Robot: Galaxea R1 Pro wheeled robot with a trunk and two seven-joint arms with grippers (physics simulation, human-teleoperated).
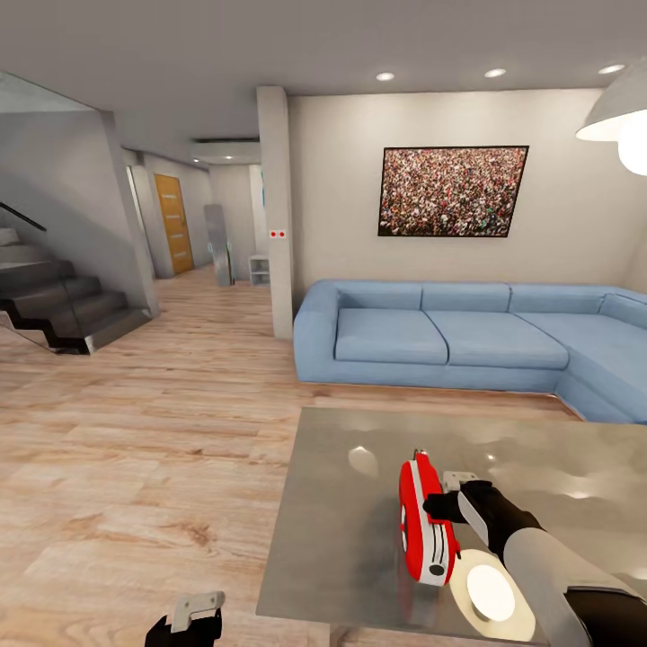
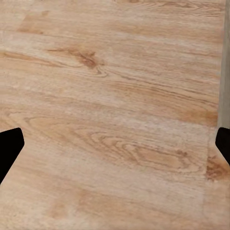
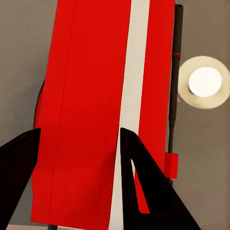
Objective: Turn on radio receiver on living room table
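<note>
Radio receiver is at nine o'clock of the right gripper, whose fingers are pressing against its red body; actual clamping unclear, as is whether it is lifted off the table.

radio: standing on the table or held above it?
Unclear. The radio receiver may be standing on the table or held above it, white slotted side facing up, with the right hand against it; actual clamping unclear.

Bright even render, lamp glare on table
</note>
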